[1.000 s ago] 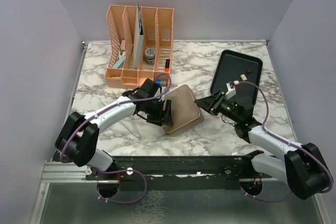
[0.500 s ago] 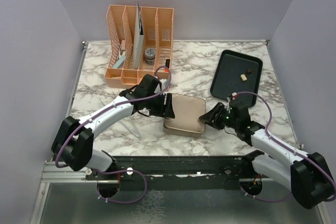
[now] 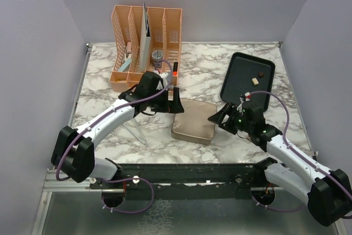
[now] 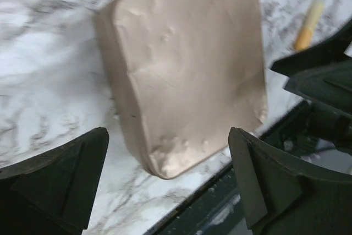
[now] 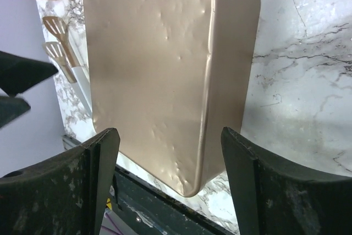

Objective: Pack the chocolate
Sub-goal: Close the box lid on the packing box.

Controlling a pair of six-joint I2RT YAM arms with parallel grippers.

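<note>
From the top camera you see the gold tin (image 3: 192, 120) lying flat on the marble table (image 3: 104, 89), between the two arms. Your left gripper (image 3: 176, 104) sits at the tin's far left corner and your right gripper (image 3: 219, 119) is just off its right edge. Neither touches the tin. The chocolate that shows is on the black tray (image 3: 236, 81) at the far right – a dark brown piece (image 3: 262, 74) and a cream-white piece (image 3: 254, 81), near each other and well apart from the tin. A peach desk organizer (image 3: 146, 42) stands at the back.

In the left wrist view your left gripper (image 4: 168, 136) is spread wide. Its fingers (image 4: 60, 180) are apart from the tin (image 4: 187, 70), which shows only a dented, unbroken gold face.

In the right wrist view your right gripper (image 5: 169, 136) is likewise spread wide and grips nothing – the tin (image 5: 159, 64) lies beyond the fingertips. A pair of tongs with brown slotted heads lies on the marble past the tin's far side.
</note>
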